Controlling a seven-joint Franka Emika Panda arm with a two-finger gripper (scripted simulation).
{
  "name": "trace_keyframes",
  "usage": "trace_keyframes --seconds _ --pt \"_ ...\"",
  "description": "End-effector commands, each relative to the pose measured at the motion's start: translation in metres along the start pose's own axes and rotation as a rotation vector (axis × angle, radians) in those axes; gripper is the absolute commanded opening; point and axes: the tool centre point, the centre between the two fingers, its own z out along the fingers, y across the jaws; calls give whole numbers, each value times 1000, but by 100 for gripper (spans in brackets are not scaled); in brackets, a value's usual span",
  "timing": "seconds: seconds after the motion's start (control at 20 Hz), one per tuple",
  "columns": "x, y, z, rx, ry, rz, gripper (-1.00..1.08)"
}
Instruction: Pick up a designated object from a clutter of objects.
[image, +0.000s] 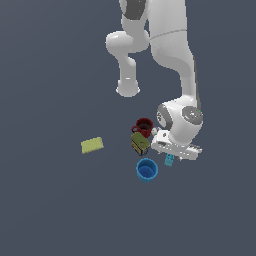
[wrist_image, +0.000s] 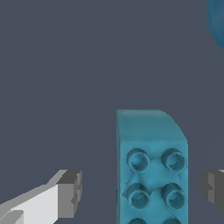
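Exterior view: the arm's gripper (image: 176, 148) hangs low over the clutter, just above the teal brick (image: 169, 160), which lies on the floor between the round blue cup (image: 147, 169) and the hand, with the olive-yellow can (image: 140, 143) and dark red mug (image: 144, 127) close beside and the yellow-green sponge (image: 92, 145) well apart. Wrist view: the jaws stand wide, one fingertip (wrist_image: 70, 192) either side of the studded brick (wrist_image: 152, 170), touching neither, and the brick sits nearer one pad. A clean grasp likely calls for centring over the brick, then descending straight and closing across its narrow sides, clear of the cup (wrist_image: 217, 22).
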Motion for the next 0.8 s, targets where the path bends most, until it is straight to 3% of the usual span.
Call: trace_keyframes --seconds 0.0,0.75 --pt "1 0 1 1 1 0 -100" --pt "2 2 -6 1 1 0 -100"
